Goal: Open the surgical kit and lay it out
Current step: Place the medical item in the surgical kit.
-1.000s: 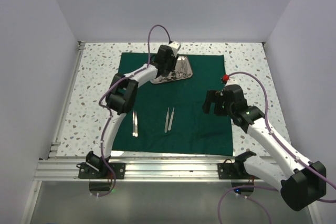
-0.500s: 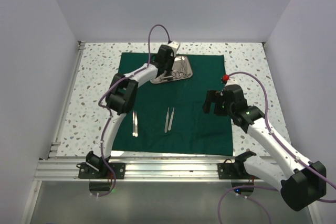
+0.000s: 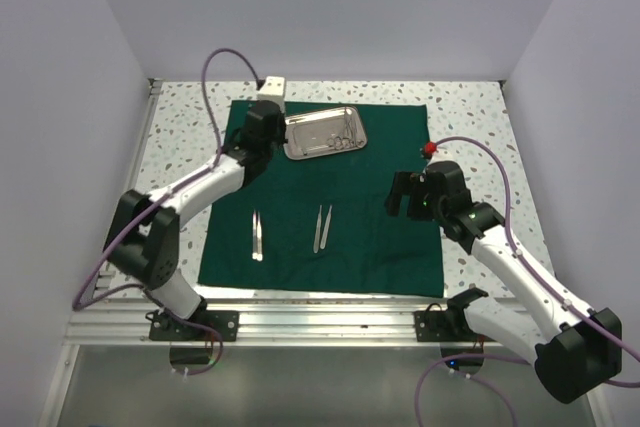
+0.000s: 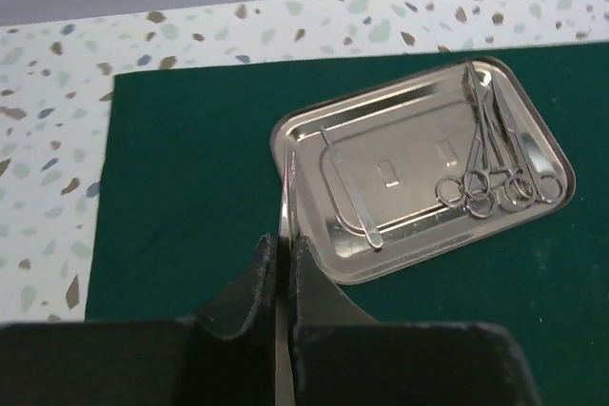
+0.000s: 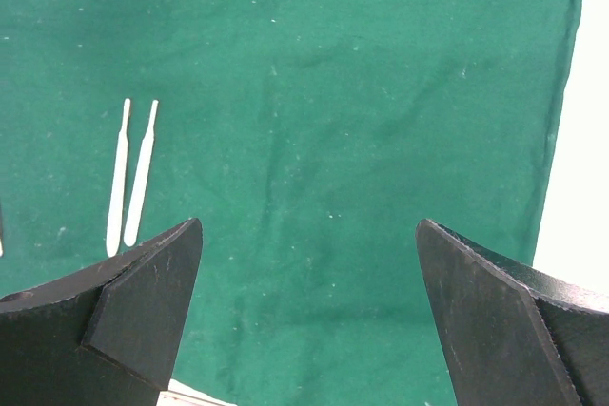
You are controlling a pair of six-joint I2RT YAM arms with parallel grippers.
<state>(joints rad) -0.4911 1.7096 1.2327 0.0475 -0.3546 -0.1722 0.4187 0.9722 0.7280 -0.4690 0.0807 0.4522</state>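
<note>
Left gripper [image 4: 284, 249]: jaws pressed together on a thin silver instrument [image 4: 286, 192], seen edge-on and probably a tweezers; it hangs over the far-left part of the green cloth [image 4: 181, 187].
Held instrument, axis: it runs from the fingers away toward the far-left corner of the steel tray [image 4: 409, 130].
Steel tray: flat on the cloth just to the right of this gripper. It holds one more tweezers [image 4: 354, 202] and the scissor-like instruments [image 4: 495, 183], which are bunched at its right end.
Laid-out tweezers [image 3: 257, 235] [image 3: 322, 228]: two pieces on the cloth well nearer the bases than the gripper, side by side but apart, long axes running near to far.
Deciding relation: the free cloth beside those two lies toward the bases from the left gripper, so the held piece should probably be turned to match their axis.
Right gripper [image 5: 309, 235]: jaws wide apart and holding nothing, over the cloth's right part, farther from the tray than the left.
</note>
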